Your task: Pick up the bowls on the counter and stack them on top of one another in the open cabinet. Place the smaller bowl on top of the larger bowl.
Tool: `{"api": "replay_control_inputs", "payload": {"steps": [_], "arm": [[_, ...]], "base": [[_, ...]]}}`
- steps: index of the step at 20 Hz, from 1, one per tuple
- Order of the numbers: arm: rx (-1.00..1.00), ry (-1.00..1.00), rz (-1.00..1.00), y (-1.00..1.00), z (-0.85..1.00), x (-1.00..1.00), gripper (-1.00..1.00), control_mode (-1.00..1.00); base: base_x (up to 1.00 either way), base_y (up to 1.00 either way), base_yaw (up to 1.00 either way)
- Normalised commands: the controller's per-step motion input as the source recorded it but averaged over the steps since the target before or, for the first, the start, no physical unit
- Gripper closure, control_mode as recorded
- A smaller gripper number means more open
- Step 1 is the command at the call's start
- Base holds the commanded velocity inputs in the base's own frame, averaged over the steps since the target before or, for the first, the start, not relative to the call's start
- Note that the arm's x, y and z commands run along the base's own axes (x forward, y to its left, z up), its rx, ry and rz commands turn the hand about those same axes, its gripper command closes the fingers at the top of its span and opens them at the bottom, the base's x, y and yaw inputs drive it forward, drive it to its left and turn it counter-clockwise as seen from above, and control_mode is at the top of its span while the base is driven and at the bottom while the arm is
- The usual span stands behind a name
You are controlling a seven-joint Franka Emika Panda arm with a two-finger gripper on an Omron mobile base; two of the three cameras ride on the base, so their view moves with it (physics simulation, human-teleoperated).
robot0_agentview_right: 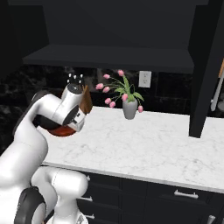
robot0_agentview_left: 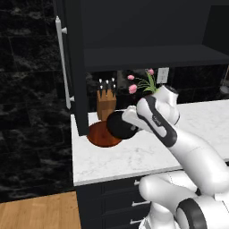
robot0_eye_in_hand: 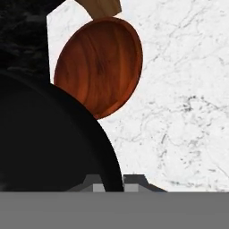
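In the left base view the arm reaches left over the marble counter (robot0_agentview_left: 134,156), the black bowl (robot0_agentview_left: 119,125) at its hand above the brown bowl (robot0_agentview_left: 103,135) beside the knife block (robot0_agentview_left: 106,103). The right base view shows the cabinet shelf (robot0_agentview_right: 109,59) above. In the hand view the black bowl fills the lower left; whether the gripper is clamped cannot be told.

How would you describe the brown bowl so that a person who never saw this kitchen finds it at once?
Start at the white marble counter and go to its left end, beside the dark cabinet. There the brown bowl sits flat in front of the knife block. It is wide, shallow and wood-grained, unlike the small glossy black bowl at the robot's hand.
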Motion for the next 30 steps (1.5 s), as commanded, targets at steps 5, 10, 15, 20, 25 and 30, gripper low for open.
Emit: {"api": "replay_control_inputs", "payload": {"steps": [5,10,15,20,25,30], "arm": [[-0.03,0.03,0.00,0.36,-0.18,0.63,1.00,-1.00],[-0.03,0.03,0.00,0.02,-0.22,0.58,1.00,-1.00],[-0.07,0.04,-0.01,0.00,-0.40,0.52,1.00,-1.00],[-0.11,0.01,-0.01,0.12,-0.43,0.43,1.00,-1.00],[-0.08,0.02,0.00,0.13,-0.28,0.32,1.00,-1.00],[-0.08,0.01,-0.01,0.15,-0.30,0.30,1.00,-1.00]], "base": [[0.00,0.00,0.00],[0.00,0.00,0.00],[0.00,0.00,0.00],[0.00,0.00,0.00],[0.00,0.00,0.00],[0.00,0.00,0.00]]}}
